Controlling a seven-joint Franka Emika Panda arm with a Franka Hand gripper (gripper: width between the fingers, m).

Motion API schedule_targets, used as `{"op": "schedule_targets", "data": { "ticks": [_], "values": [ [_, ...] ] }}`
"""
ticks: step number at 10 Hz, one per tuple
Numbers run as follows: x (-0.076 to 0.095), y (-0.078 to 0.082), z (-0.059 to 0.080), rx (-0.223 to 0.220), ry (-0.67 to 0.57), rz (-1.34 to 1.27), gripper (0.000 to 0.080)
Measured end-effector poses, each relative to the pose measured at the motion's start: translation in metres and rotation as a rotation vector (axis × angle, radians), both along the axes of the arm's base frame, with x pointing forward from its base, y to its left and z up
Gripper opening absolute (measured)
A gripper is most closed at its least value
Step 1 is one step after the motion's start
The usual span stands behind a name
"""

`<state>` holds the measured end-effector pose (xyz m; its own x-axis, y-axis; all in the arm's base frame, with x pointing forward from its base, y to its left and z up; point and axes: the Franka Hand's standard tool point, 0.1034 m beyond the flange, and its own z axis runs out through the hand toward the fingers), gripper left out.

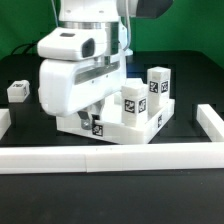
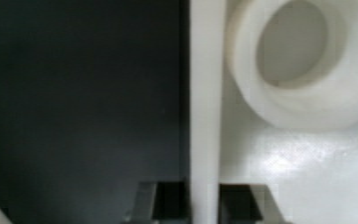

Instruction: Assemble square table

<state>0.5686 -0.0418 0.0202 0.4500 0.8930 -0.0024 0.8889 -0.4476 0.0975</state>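
The white square tabletop (image 1: pixel 125 128) lies on the black table at the middle, with a tag on its front edge. Two tagged leg blocks (image 1: pixel 158 80) (image 1: pixel 133 98) stand upright on it toward the exterior view's right. A third leg block (image 1: pixel 17 90) lies loose at the far left. My gripper (image 1: pixel 88 114) is down at the slab's left front part, mostly hidden by the arm. In the wrist view the slab's raised rim (image 2: pixel 206 90) runs between my fingers (image 2: pixel 167 203), beside a round corner socket (image 2: pixel 309 55). My gripper (image 2: pixel 206 195) is shut on the rim.
Long white border bars run along the front (image 1: pixel 110 159), the exterior view's right (image 1: pixel 210 124) and the left (image 1: pixel 4 121). Black table surface (image 2: pixel 78 100) lies beside the rim. A green backdrop stands behind.
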Motion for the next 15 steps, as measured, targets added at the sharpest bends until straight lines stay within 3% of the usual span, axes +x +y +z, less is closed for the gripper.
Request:
{"op": "schedule_targets", "data": {
  "ticks": [2, 4, 6, 9, 15],
  "values": [
    [0.015, 0.023, 0.000, -0.038, -0.019, 0.265, 0.0064],
    [0.014, 0.012, 0.000, -0.054, -0.010, 0.343, 0.0064],
    [0.015, 0.017, 0.000, -0.086, -0.017, 0.480, 0.0065],
    [0.028, 0.090, -0.001, -0.079, -0.049, 0.629, 0.0071],
    [0.030, 0.088, 0.000, -0.153, -0.032, 0.955, 0.0071]
  ]
}}
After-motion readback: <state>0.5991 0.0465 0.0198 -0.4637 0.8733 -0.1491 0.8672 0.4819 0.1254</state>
